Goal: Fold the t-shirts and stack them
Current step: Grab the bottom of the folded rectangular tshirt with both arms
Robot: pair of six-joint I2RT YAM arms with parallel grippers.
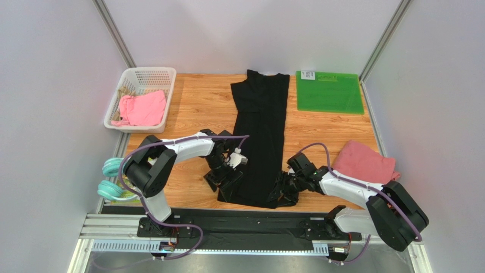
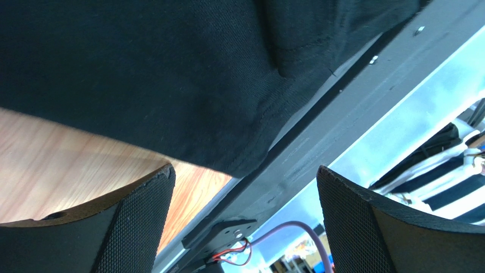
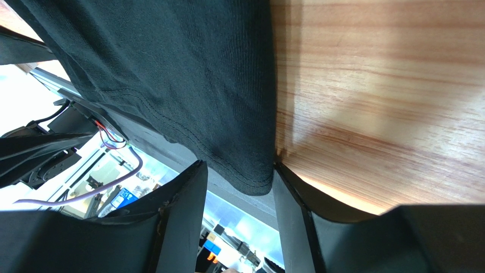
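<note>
Black t-shirt lies mid-way across the surface, folded into a long strip with its hem nearest the bases. Left end effector is fully open, poised at the left hem corner, holding nothing. Right end effector is half open around the right corner, not yet pinched. Likely a paired grasp for the crosswise fold.

Narrow black t-shirt mid-table; dusty-pink t-shirt folded right
</note>
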